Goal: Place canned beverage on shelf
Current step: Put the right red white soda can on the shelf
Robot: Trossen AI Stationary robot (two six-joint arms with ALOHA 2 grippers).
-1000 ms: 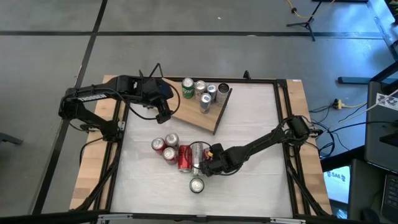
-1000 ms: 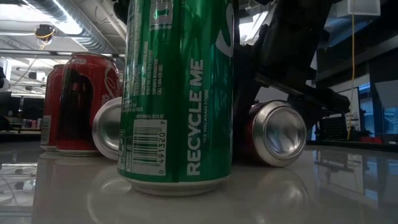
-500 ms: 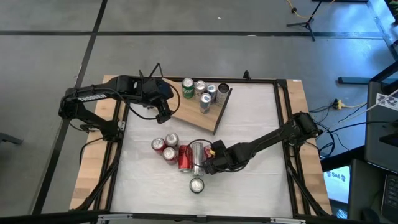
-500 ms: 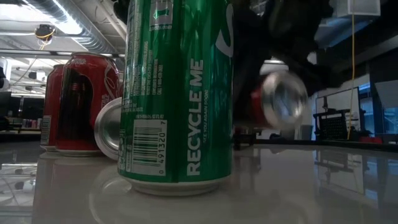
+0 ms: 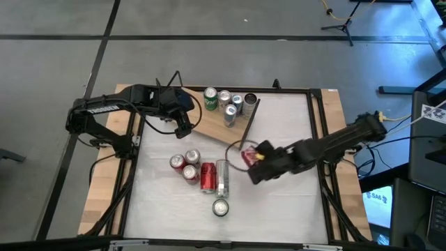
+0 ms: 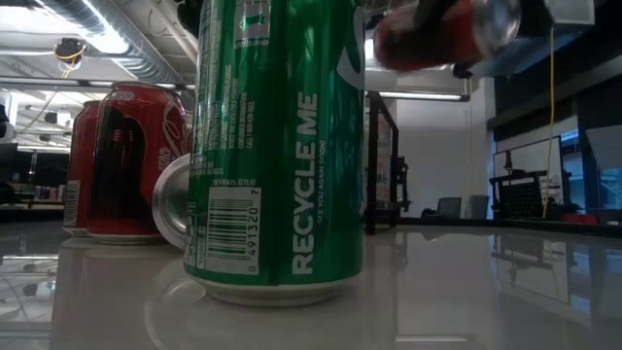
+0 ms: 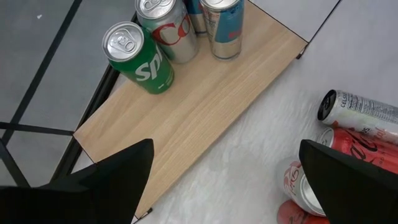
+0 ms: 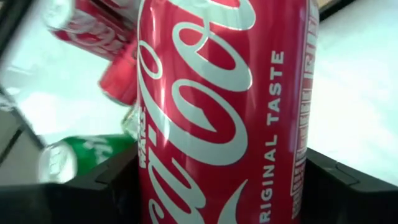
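Right pincer clamped on red cola can, lifted above white counter, near light-brown wooden shelf. Left pincer spread open, empty, at shelf's left edge.

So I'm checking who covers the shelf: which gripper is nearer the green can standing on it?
Left. The left gripper hovers beside the shelf near the green can; the right gripper holds a red can farther off.

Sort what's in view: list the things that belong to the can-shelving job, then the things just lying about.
Job in hand:
- red cola can, held in the right gripper, lifted off the table
- shelf, five cans already standing on it
- cans waiting on the table: red cans, silver can, green can

Lying about:
- cables on the floor
- left gripper, idle beside the shelf
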